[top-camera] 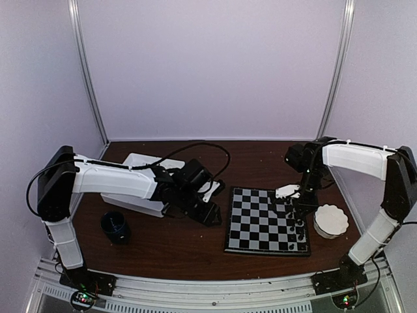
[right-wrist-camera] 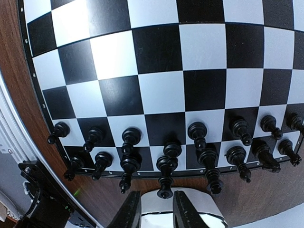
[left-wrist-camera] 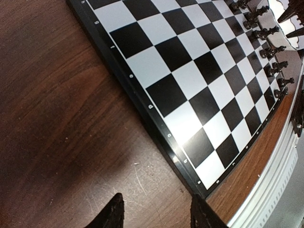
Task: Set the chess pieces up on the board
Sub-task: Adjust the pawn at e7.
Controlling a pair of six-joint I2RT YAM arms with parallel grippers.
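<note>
Board (top-camera: 257, 222): centre-right of top view, mostly bare.
Left gripper (left-wrist-camera: 159, 213): bottom of its view, half-parted, empty.
Right gripper (right-wrist-camera: 156, 206): narrowly parted, nothing clamped.
Black chess pieces (right-wrist-camera: 197, 130): two rows along lower frame; probably light, rigid, tippy, so pinch the slim neck.

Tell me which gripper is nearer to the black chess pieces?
Right. The right gripper hangs just above the black chess pieces; the left gripper is off the board's opposite, left edge.

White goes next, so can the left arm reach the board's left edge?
Probably yes: the left gripper hangs open over bare table beside the board's empty edge; the black pieces stand along the far side.
</note>
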